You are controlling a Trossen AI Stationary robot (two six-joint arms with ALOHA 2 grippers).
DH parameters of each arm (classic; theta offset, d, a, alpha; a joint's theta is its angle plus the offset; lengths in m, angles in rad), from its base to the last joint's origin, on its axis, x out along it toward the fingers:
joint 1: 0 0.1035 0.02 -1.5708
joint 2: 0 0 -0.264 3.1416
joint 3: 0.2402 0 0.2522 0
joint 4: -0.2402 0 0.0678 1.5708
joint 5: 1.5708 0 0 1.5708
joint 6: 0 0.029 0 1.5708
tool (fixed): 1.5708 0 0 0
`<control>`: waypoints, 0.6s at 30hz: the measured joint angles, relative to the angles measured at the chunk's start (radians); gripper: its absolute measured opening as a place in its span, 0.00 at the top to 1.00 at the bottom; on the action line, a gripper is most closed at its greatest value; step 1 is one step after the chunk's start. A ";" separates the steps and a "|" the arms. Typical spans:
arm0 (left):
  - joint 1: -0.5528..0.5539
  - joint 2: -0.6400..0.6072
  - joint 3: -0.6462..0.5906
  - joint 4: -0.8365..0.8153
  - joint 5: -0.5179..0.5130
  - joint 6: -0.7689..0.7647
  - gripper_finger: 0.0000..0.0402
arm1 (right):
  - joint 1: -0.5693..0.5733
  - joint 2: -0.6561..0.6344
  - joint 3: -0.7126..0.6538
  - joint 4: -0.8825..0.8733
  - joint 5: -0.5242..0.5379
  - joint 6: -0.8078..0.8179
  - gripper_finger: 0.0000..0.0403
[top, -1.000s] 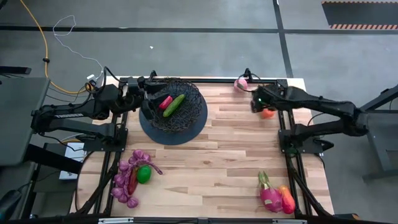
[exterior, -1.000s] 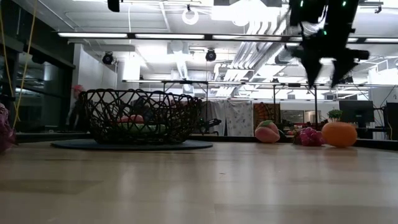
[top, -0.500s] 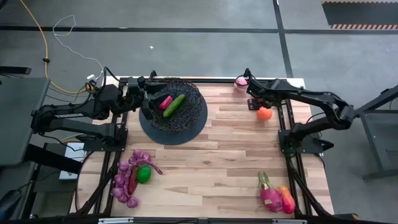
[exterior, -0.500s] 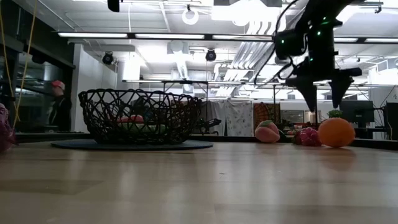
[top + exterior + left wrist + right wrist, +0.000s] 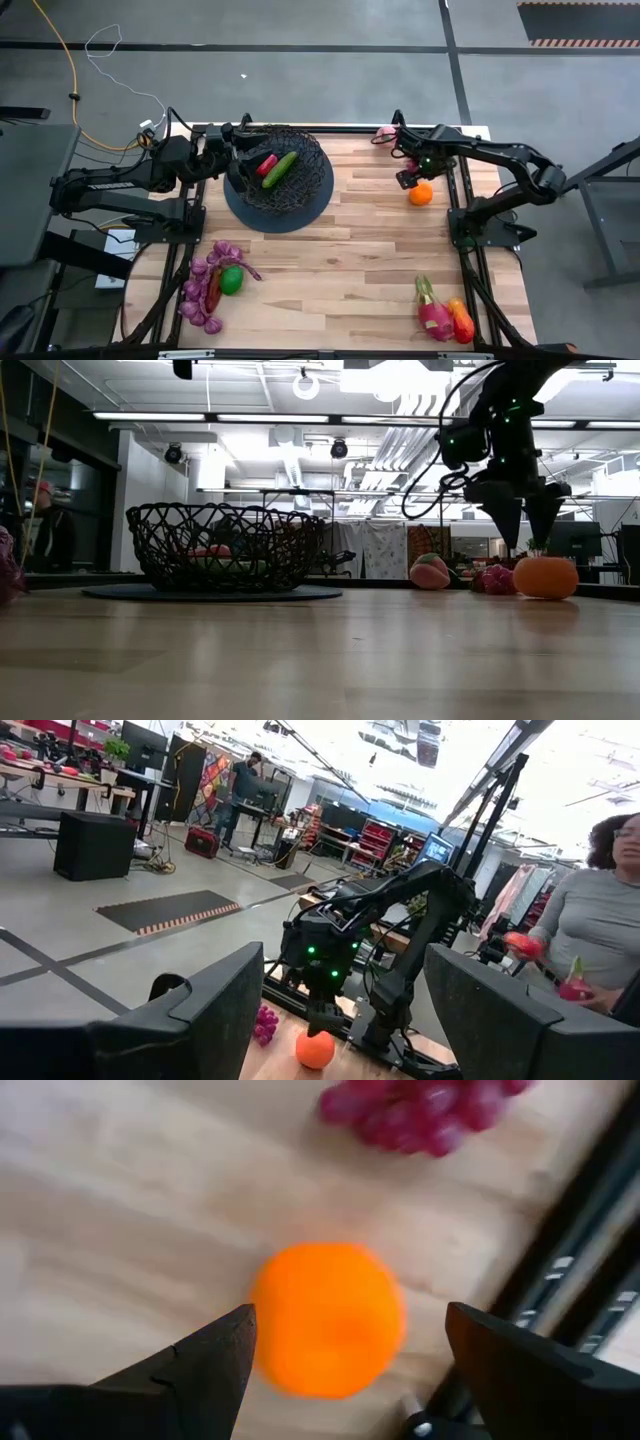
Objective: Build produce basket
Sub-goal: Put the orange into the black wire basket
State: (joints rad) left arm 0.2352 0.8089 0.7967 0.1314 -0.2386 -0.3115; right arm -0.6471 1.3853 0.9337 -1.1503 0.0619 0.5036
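The black wire basket [image 5: 300,190] stands on its dark round base at the table's far left, with a green cucumber [image 5: 281,168] and a red fruit [image 5: 266,164] inside. My left gripper [image 5: 236,158] is open and hovers at the basket's left rim. My right gripper [image 5: 412,177] is open, points down and stands just above the orange [image 5: 421,194], which rests on the table at the far right. In the right wrist view the orange [image 5: 328,1318] lies between the spread fingers. In the low view the right gripper [image 5: 525,543] hangs over the orange [image 5: 546,577].
Purple onions [image 5: 204,288] and a lime [image 5: 231,280] lie at the near left. A pink fruit [image 5: 435,316] and a mango [image 5: 462,321] lie at the near right. A pink fruit [image 5: 383,132] sits at the far edge and a magenta grape bunch [image 5: 420,1108] lies close to the orange. The table's middle is bare wood.
My right gripper swung toward the far edge, then came back and dropped down over the orange, staying open. The orange now lies a little nearer the near edge than before. The left arm and the basket have kept still.
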 joint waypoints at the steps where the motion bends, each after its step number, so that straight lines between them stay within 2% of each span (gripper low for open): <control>1: 0.000 0.000 0.000 0.000 0.000 0.000 0.34 | 0.004 0.000 0.000 0.000 -0.007 -0.004 0.22; 5: 0.000 0.000 0.000 0.000 0.000 0.000 0.34 | 0.014 0.000 0.000 -0.001 -0.033 0.011 0.22; 14: 0.000 0.000 0.000 0.000 0.000 0.000 0.34 | 0.014 0.000 0.000 -0.038 0.008 0.073 0.22; 18: 0.000 0.000 0.000 0.000 0.000 -0.002 0.34 | 0.021 0.000 0.000 -0.022 -0.028 0.075 0.22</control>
State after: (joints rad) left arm 0.2348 0.8089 0.7967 0.1314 -0.2386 -0.3130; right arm -0.6266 1.3853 0.9337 -1.1719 0.0339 0.5789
